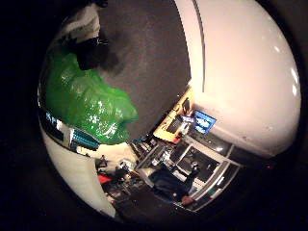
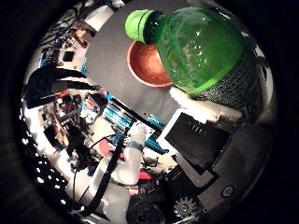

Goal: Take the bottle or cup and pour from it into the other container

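Note:
A green plastic bottle fills much of the thumb side view, close to my palm, and its green cap is on. The capped neck points toward a reddish-brown bowl that sits on the dark grey table, and the cap overlaps the bowl's rim in this view. White and black parts of my right hand lie against the bottle's labelled body. On the little finger side, the bottle's lower part shows beside a dark fingertip. A broad white finger curves along the other side.
Past the edge of the dark table top lies a room with desks, a lit monitor and cluttered shelves. The robot's white arm reaches in below the table edge.

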Motion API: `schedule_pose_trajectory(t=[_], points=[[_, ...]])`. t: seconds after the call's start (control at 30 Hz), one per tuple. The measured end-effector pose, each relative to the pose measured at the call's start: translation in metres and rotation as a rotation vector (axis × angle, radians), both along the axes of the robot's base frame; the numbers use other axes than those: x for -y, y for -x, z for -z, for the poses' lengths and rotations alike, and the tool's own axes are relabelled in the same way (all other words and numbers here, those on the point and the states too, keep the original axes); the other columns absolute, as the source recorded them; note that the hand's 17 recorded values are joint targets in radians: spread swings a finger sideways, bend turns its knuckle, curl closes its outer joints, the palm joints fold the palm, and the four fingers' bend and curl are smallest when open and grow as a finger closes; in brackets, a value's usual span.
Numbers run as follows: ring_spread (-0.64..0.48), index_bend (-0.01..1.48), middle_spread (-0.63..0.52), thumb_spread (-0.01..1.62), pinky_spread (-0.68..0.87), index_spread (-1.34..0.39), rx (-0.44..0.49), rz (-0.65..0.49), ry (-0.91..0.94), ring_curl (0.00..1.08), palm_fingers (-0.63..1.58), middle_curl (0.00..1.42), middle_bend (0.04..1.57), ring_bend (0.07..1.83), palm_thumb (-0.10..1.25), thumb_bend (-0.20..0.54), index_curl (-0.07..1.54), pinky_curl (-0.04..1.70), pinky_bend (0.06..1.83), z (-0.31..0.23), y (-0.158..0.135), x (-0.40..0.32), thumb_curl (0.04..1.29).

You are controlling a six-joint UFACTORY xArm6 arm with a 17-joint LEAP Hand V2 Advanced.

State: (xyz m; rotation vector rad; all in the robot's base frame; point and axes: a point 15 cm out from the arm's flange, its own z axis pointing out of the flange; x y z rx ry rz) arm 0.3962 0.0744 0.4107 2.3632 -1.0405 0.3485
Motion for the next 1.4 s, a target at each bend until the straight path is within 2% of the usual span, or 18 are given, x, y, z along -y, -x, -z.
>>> schedule_pose_trajectory(t=[0.5,0.83,1.4], points=[[-0.29,1.13,-0.18,0.43,-0.24,-0.23,-0.021,-0.078,0.473,0.98,1.08,0.93,1.28,1.24,1.08,-0.021,0.9,1.07,1.23,0.014,-0.019,-0.033,0.97],[-0.29,1.12,-0.17,0.46,-0.24,-0.23,-0.024,-0.123,0.597,0.98,1.08,0.94,1.28,1.24,1.08,-0.019,0.91,1.07,1.23,0.042,-0.026,-0.06,0.97],[-0.29,1.12,-0.16,0.48,-0.23,-0.23,-0.037,-0.125,0.6,0.98,1.09,0.94,1.27,1.24,1.07,-0.018,0.91,1.06,1.23,0.052,-0.025,-0.064,0.97]])
